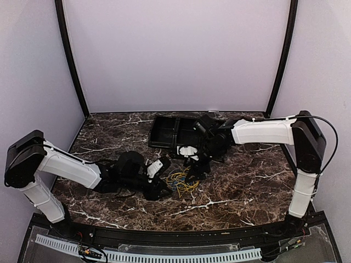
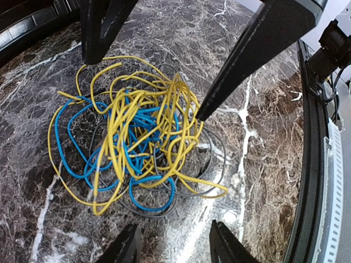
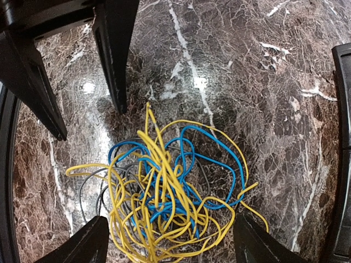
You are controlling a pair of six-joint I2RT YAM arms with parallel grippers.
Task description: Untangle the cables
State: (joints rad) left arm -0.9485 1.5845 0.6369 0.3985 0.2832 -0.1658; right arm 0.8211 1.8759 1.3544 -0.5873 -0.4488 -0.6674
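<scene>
The cables (image 1: 182,181) lie in one loose tangle of yellow, blue and dark grey wires on the marble table. They fill the middle of the left wrist view (image 2: 137,137) and the right wrist view (image 3: 170,181). My left gripper (image 1: 166,189) is open and empty, its fingertips (image 2: 129,244) just short of the tangle's edge. My right gripper (image 1: 198,170) is open and empty, its fingertips (image 3: 82,246) standing either side of the tangle, low over it. Each gripper's fingers show at the top of the other's wrist view. No wire is held.
A black compartment tray (image 1: 170,131) sits at the back middle, just behind the right gripper; its rim shows at the right edge of the right wrist view (image 3: 343,137). The table's black front rail (image 2: 312,164) runs well in front of the tangle.
</scene>
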